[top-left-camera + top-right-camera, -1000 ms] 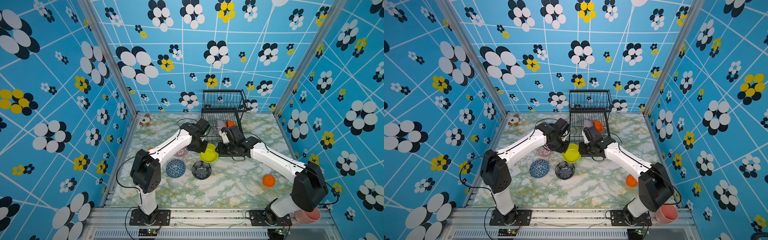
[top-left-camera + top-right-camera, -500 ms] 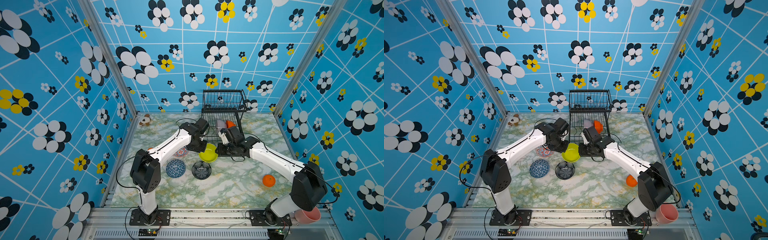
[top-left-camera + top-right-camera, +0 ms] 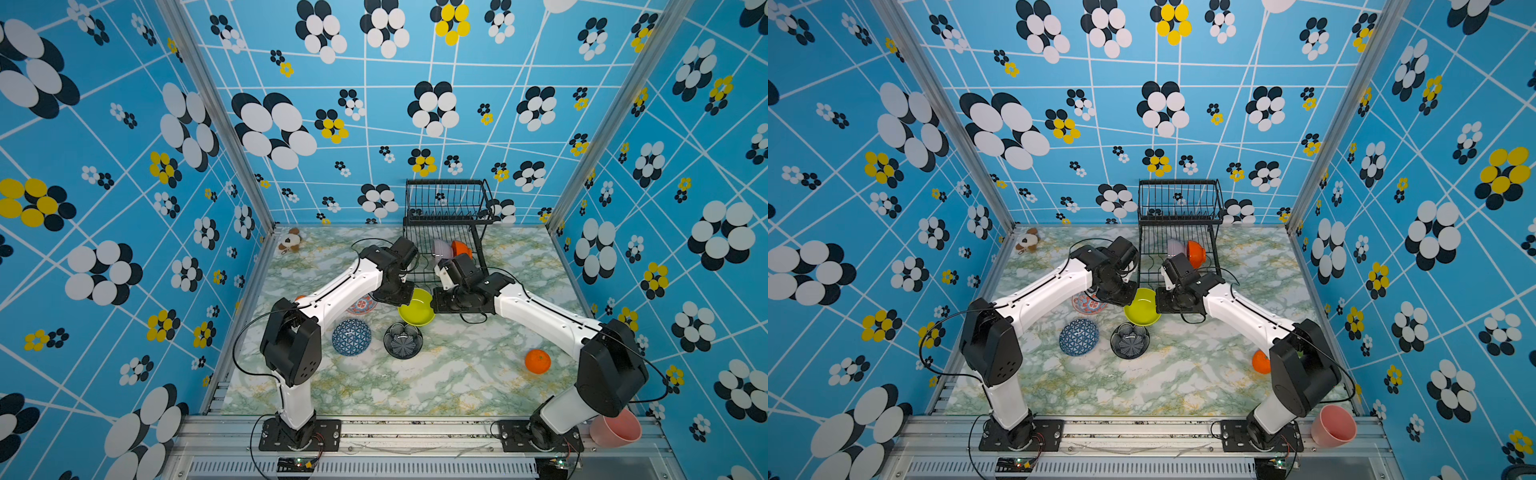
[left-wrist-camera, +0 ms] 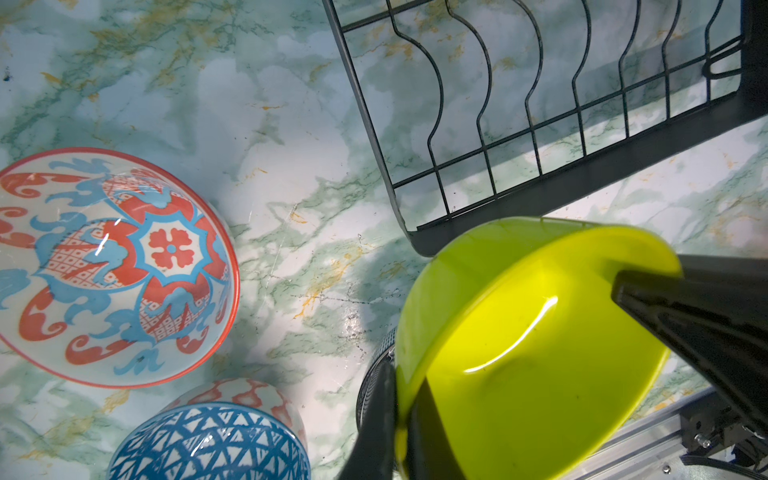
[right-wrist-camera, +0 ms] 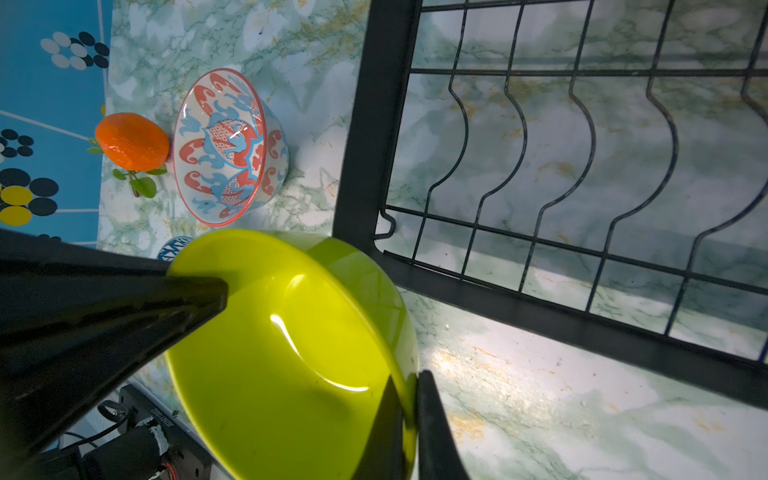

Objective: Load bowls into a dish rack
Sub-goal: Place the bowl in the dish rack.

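Observation:
The lime-green bowl hangs tilted between both arms, just in front of the black wire dish rack. My left gripper is shut on one side of its rim. My right gripper is shut on the opposite side. A pale lilac bowl and an orange bowl stand in the rack's lower tray. On the table lie the red-blue floral bowl, the blue geometric bowl and the black bowl.
An orange fruit lies at the right of the table, another beside the floral bowl. A plush dog sits in the far left corner. A pink cup rests on the front rail at the right.
My right gripper's jaws have closed onto the green bowl's rim. The left gripper has kept its hold, and both arms have barely moved.

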`<control>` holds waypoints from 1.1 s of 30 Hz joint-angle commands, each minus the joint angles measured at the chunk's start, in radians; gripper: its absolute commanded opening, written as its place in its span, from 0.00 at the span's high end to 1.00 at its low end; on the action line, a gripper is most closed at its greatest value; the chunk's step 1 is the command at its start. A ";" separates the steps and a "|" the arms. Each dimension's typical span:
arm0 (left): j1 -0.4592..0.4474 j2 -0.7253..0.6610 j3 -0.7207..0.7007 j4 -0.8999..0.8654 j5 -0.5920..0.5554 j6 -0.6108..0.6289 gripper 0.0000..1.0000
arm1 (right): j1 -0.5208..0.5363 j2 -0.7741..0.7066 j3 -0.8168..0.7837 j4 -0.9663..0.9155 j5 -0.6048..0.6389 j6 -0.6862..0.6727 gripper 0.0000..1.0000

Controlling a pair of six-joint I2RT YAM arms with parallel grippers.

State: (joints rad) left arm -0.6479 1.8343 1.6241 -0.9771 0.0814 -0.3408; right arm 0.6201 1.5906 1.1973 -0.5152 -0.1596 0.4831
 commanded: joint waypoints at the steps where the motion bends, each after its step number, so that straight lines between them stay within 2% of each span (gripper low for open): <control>1: 0.010 -0.053 -0.014 0.011 0.028 0.004 1.00 | 0.001 -0.001 0.029 -0.020 0.016 -0.012 1.00; 3: 0.009 -0.055 -0.013 0.013 0.032 0.006 0.99 | 0.001 -0.004 0.030 -0.016 0.022 -0.010 1.00; 12: 0.010 -0.055 -0.018 0.019 0.044 0.008 0.85 | 0.003 0.003 0.045 -0.025 0.044 -0.007 1.00; 17: 0.010 -0.062 -0.024 0.028 0.050 0.010 0.69 | 0.004 0.006 0.051 -0.029 0.057 -0.006 1.00; 22: 0.010 -0.079 -0.029 0.039 0.043 0.010 0.63 | 0.003 0.005 0.059 -0.039 0.086 -0.006 1.00; 25: 0.010 -0.117 -0.060 0.084 0.038 0.008 0.48 | 0.004 0.009 0.070 -0.049 0.099 -0.006 1.00; 27: 0.011 -0.150 -0.084 0.119 0.027 0.003 0.44 | 0.004 0.010 0.077 -0.059 0.112 -0.005 1.00; 33: 0.031 -0.225 -0.135 0.179 -0.040 -0.019 0.43 | 0.003 0.011 0.100 -0.088 0.176 -0.016 1.00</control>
State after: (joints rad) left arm -0.6395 1.6505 1.5127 -0.8425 0.0910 -0.3454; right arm 0.6216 1.5974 1.2560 -0.5743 -0.0338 0.4824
